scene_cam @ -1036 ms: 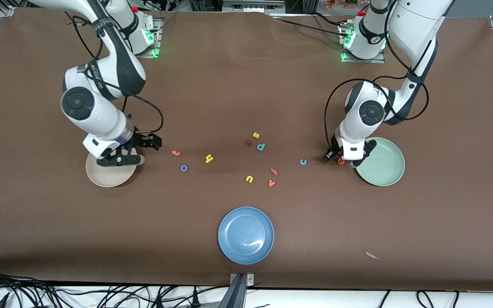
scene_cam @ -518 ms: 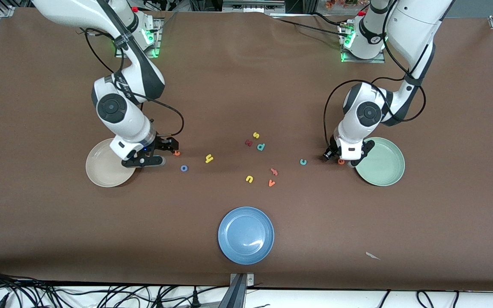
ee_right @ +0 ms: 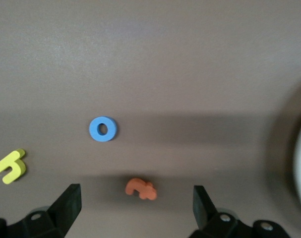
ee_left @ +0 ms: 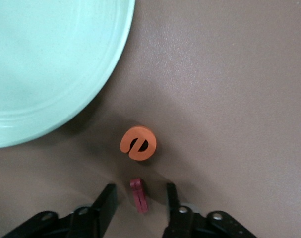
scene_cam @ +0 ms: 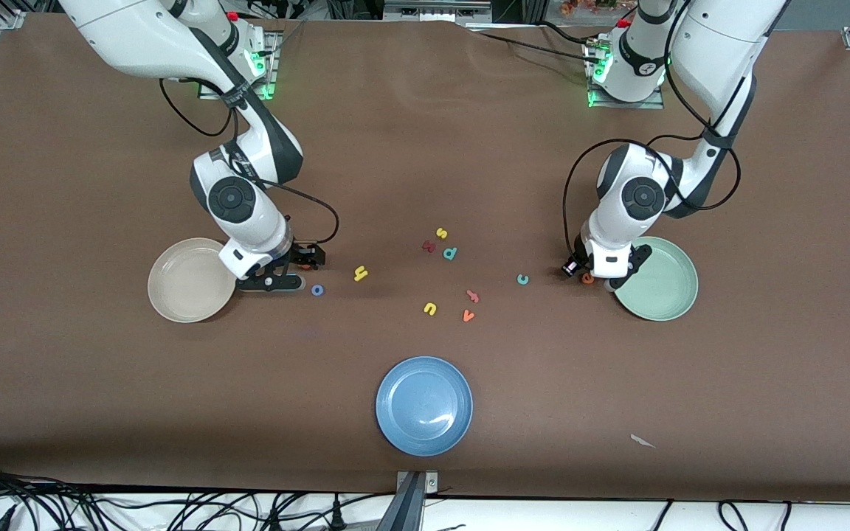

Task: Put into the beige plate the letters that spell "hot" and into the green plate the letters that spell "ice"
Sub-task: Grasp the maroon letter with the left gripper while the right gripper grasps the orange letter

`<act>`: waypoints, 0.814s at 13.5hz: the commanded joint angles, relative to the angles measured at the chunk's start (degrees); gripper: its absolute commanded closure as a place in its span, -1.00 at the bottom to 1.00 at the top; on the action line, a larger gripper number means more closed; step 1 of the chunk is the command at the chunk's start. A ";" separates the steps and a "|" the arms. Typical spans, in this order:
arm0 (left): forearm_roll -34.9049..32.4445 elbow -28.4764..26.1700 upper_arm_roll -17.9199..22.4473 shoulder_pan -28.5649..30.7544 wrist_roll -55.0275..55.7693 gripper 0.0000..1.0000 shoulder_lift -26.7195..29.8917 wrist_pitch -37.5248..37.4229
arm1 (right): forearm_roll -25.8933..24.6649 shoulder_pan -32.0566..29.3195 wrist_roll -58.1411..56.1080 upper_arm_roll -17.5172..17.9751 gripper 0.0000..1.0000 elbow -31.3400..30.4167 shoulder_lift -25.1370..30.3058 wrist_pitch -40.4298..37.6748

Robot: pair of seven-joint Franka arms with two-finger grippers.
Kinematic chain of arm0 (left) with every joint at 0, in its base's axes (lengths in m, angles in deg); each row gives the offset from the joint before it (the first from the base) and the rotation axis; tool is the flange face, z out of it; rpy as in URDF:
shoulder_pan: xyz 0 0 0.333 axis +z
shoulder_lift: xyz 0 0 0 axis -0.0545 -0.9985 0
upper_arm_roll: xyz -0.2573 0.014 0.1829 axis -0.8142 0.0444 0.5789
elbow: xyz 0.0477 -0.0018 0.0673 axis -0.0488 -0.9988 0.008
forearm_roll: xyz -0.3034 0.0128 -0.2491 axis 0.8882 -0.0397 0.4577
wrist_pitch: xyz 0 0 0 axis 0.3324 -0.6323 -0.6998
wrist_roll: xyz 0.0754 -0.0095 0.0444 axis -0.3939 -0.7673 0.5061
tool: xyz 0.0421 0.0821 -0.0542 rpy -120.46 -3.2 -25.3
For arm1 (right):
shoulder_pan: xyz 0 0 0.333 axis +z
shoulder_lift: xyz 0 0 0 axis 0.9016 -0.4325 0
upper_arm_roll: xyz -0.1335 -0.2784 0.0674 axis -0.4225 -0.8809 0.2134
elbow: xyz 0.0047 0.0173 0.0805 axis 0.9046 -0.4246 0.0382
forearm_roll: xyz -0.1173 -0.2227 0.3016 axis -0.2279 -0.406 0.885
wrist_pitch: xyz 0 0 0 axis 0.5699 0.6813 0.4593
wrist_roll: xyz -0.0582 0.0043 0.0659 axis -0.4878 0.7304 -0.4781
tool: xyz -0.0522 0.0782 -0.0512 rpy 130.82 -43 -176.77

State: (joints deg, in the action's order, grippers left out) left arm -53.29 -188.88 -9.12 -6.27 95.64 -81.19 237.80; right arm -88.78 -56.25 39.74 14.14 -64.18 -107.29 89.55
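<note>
Letter i [ee_left: 139, 195], dark red, stands between my left tool's [ee_left: 139, 201] half-open fingers, not yet pinched, beside the green plate [ee_left: 46, 64]. I squeeze gently, centered. My right tool [ee_right: 135, 210] hangs wide open over the orange t [ee_right: 140, 189].

Colour rundown: the surface [scene_cam: 425, 147] is plain matte brown all over, no pattern. Three plates, all solid colours: the beige plate [scene_cam: 178, 291] is a creamy off-white, the green plate [scene_cam: 665, 284] is pale mint, and the blue plate [scene_cam: 424, 405] is a mid sky blue with a shiny highlight.

Letters: yellow h [scene_cam: 360, 273], blue o [scene_cam: 317, 290], orange t [ee_right: 141, 189], teal c [scene_cam: 522, 279], orange e [ee_left: 138, 143], dark red i [ee_left: 139, 195]. Also a yellow s [scene_cam: 441, 233], yellow u [scene_cam: 430, 308], teal p [scene_cam: 450, 253], orange v [scene_cam: 468, 316], a chunkier dark red letter [scene_cam: 429, 246] and a salmon-pink one [scene_cam: 472, 296].

Both arms are white with black joints, and both claws black.
</note>
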 commanded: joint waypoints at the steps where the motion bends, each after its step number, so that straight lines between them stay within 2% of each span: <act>1: -1.34 -0.04 -0.05 0.61 -1.09 0.37 -0.68 0.53 | -1.35 0.49 3.03 0.24 -1.00 -2.71 -0.71 4.08; 3: -1.34 -0.03 -0.05 0.34 -1.00 0.77 -0.68 0.53 | -1.35 0.49 3.03 0.24 -1.00 -3.33 -0.80 4.35; 4: -1.34 0.05 -0.05 0.08 -1.00 0.92 -0.68 0.53 | -1.35 0.49 3.03 0.24 -1.00 -3.51 -0.97 4.96; 5: -1.51 0.23 -0.05 -0.10 -1.00 1.00 -0.68 0.27 | -1.43 0.49 3.03 0.15 -1.00 -3.77 -1.15 5.40; 8: -4.67 2.06 -0.05 -0.10 -1.53 1.00 -0.07 -3.48 | -1.70 0.49 3.03 -0.03 -1.00 -4.21 -1.15 5.58; 11: -4.68 8.47 -0.23 -0.01 -1.79 1.00 1.68 -16.30 | -1.79 0.49 3.03 -0.11 -0.96 -4.30 -1.41 5.84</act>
State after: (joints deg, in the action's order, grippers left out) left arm -56.89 -184.95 -9.29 -6.35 94.88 -80.94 229.31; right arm -89.14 -55.64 41.27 14.05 -67.67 -108.67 93.85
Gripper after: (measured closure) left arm 0.899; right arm 0.004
